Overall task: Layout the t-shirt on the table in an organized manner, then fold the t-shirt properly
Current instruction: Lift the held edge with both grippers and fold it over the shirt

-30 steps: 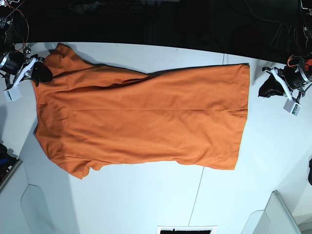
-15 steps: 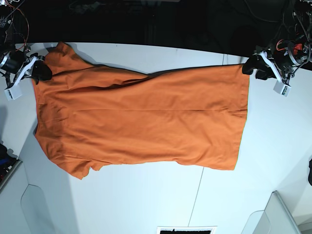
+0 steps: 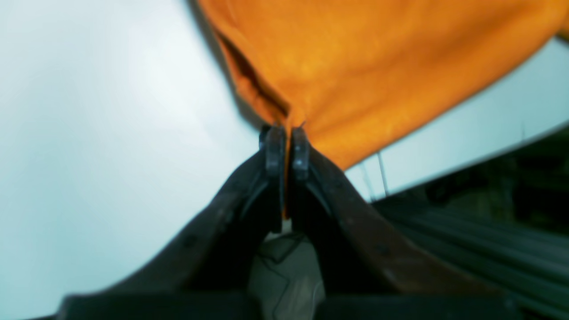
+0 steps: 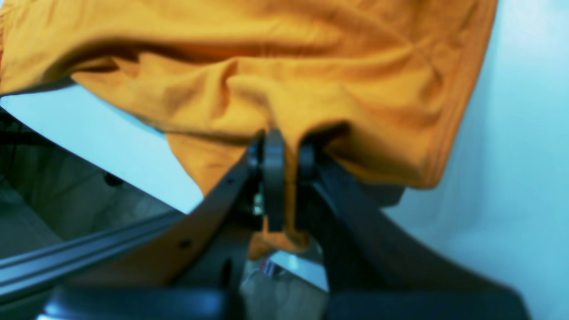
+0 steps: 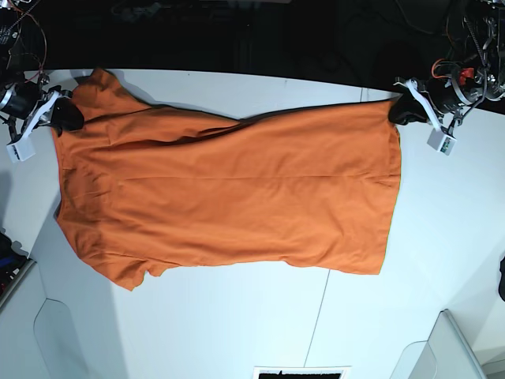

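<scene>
Spreading across most of the base view, the table (image 5: pixel 237 324) is a flat matte white top with a thin dark seam running from its near edge up toward the shirt. Beyond its far edge the room is dark, with loose cables at the far left and far right corners. Pale rounded fixtures sit at the near left and near right corners, and a small dark patterned strip shows at the near edge.

The shirt (image 5: pixel 237 189) is plain orange and lies flat on the table, stretched lengthwise from left to right. Its hem is at the right, a straight edge. The shoulders and sleeves are at the left, with one short sleeve pointing near-left and the other bunched at the far left. A long crease and a shadowed fold run along the far side. The cloth on the near side lies smooth.

The left end effector (image 5: pixel 404 109) is at the far right corner of the hem, jaws pinched together on the fabric; in the left wrist view (image 3: pixel 284 146) a thin edge of orange runs between its fingers. The right end effector (image 5: pixel 65 115) is at the far left, by the sleeve, jaws clamped on a gathered fold; the right wrist view (image 4: pixel 284 164) shows cloth hanging through the gap.
</scene>
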